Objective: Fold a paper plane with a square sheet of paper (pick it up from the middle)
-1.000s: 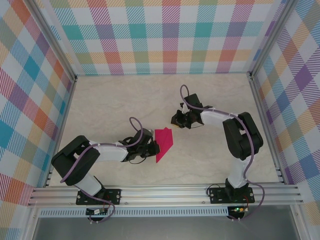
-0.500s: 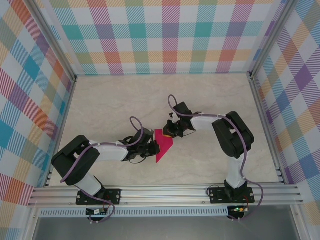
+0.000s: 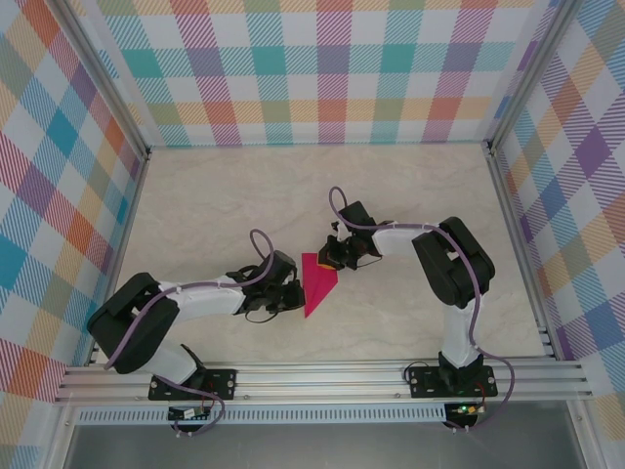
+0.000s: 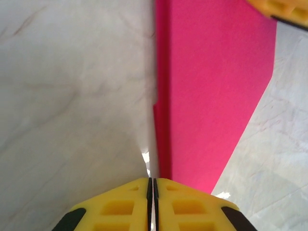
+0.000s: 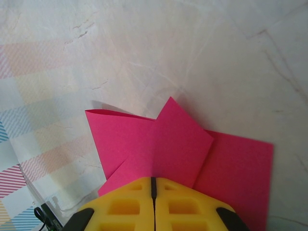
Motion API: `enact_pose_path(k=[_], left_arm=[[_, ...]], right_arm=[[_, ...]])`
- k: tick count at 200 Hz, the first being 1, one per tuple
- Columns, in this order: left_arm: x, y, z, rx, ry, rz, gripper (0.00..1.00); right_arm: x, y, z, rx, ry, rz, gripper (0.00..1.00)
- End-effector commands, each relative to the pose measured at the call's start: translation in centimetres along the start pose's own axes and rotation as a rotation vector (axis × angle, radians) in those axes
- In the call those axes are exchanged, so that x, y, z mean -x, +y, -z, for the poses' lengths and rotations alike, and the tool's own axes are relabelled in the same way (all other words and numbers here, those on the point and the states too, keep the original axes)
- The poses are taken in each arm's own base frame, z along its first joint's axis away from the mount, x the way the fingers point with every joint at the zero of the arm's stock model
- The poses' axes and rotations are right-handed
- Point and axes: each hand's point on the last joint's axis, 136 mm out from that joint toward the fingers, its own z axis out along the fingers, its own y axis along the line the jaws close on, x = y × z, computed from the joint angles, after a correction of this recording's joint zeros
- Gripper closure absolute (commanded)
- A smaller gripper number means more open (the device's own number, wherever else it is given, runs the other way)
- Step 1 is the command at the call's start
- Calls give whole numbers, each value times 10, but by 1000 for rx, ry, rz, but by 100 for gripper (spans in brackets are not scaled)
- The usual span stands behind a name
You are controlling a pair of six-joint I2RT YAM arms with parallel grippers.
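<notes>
Mid-fold, I judge: the pink paper [image 3: 317, 280] lies partly creased at the overhead view's centre. The left gripper [image 4: 152, 185] and right gripper [image 5: 153, 182] sit at its edges, the left one's fingers slightly parted, the right one's closed. The next move likely calls for pressing the crease flat.

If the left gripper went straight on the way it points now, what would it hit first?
Most likely the folded magenta-pink sheet of paper: its creased edge lies directly ahead of the left gripper's slightly parted fingertips. Depth is unclear, so it may skim over it.
</notes>
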Motion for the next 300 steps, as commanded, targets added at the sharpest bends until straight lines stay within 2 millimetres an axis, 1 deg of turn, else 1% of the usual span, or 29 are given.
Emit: enact_pose_path(k=[1,22,35,52,72,89,106,119,132,153,170,188,199,209,225,241,252,266,300], left_arm=[[-2,-13,19,-40,19,26,87],[1,-34,25,-151,15,44,86],[2,-45,27,-202,14,52,85],[3,-52,26,-236,19,54,84],[0,-54,15,-250,54,54,84],[-4,-47,4,-241,65,70,84],[-13,-25,-7,-166,82,95,85],[-25,-11,-13,-132,114,117,86],[-36,-1,-16,-119,140,136,86],[-49,26,-15,-32,153,159,86],[-57,36,-16,-7,168,162,86],[-63,41,-18,9,188,159,87],[-64,45,-18,27,189,157,87],[-65,49,-17,45,188,157,88],[-65,49,-17,46,186,151,88],[-65,50,-17,51,187,146,88],[-65,50,-18,53,188,146,88],[-64,50,-19,52,187,145,89],[-64,50,-19,55,183,145,89]], right_arm=[[-18,-44,-14,-139,29,-70,94],[-19,-45,-15,-136,32,-72,94],[-20,-46,-16,-137,35,-74,94],[-20,-46,-17,-136,35,-77,94],[-21,-47,-19,-136,40,-79,94],[-21,-48,-19,-136,41,-80,94],[-22,-48,-19,-137,43,-81,94],[-22,-48,-19,-138,43,-80,94],[-23,-50,-19,-144,45,-83,94],[-22,-49,-19,-143,43,-80,94],[-22,-46,-18,-129,43,-78,94],[-20,-36,-14,-103,33,-65,94],[-17,-25,-8,-74,22,-45,93],[-15,-11,0,-41,12,-18,93],[-14,14,13,21,6,37,92],[-18,30,22,52,-1,74,92],[-23,32,27,43,-5,75,92],[-32,33,28,44,-1,82,94],[-56,32,18,21,31,96,95]])
